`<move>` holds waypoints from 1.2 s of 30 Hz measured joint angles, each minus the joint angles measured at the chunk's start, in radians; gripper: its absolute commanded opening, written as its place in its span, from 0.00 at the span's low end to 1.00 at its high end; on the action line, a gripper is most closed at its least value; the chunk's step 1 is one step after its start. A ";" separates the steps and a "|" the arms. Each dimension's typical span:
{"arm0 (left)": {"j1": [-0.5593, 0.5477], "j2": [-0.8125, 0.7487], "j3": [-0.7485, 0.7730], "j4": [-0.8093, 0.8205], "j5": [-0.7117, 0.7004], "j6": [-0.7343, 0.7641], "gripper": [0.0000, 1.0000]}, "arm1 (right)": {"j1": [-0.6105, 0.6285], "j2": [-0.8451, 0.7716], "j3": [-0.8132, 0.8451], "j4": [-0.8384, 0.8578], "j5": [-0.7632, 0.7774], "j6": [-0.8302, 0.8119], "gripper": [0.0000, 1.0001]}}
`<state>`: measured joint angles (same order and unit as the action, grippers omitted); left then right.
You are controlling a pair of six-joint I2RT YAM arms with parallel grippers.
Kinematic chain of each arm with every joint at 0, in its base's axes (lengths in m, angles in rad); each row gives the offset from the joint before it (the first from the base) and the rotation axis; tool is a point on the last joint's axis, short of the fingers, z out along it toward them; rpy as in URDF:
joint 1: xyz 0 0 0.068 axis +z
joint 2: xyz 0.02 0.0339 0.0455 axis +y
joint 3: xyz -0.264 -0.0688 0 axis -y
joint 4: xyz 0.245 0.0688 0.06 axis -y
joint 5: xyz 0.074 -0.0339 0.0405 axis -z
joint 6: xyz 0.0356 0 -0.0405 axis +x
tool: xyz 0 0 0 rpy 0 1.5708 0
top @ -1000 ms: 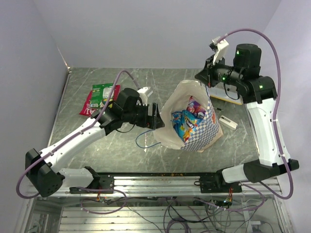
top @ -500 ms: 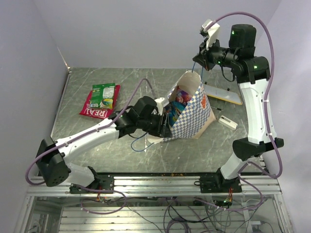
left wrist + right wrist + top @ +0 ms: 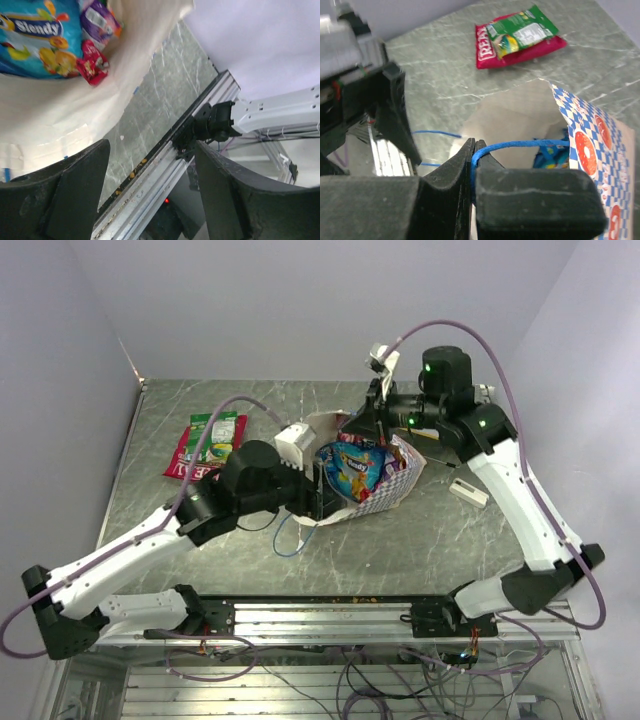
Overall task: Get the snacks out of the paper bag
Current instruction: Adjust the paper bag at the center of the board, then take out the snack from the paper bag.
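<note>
1. Got the paper bag [image 3: 393,480] tipped over mid-table, mouth gaping left, blue packet [image 3: 350,468] showing inside.
2. Seeing right gripper [image 3: 372,418] up at its far rim.
3. Spotting left gripper [image 3: 319,494] right at the mouth.
4. Far left now: catching green packet [image 3: 213,435] lying on red packet [image 3: 188,467].
5. Noting white block [image 3: 468,491] just right of the bag.
</note>
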<state>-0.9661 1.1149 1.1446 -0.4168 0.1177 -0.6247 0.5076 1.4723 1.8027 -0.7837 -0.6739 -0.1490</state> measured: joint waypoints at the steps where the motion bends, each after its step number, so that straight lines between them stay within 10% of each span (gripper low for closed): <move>1: 0.000 -0.023 0.000 -0.002 -0.018 0.006 0.84 | 0.004 -0.036 -0.055 0.040 -0.013 0.042 0.00; 17: -0.082 0.019 -0.179 0.202 -0.226 0.114 0.55 | 0.029 -0.084 -0.112 0.225 0.017 0.309 0.00; 36: -0.156 0.474 -0.065 0.512 -0.569 0.186 0.58 | 0.035 -0.083 -0.061 0.183 0.146 0.311 0.00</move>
<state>-1.1225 1.5887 1.0798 0.0956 -0.4511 -0.4385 0.5426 1.3895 1.7416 -0.6003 -0.5278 0.1616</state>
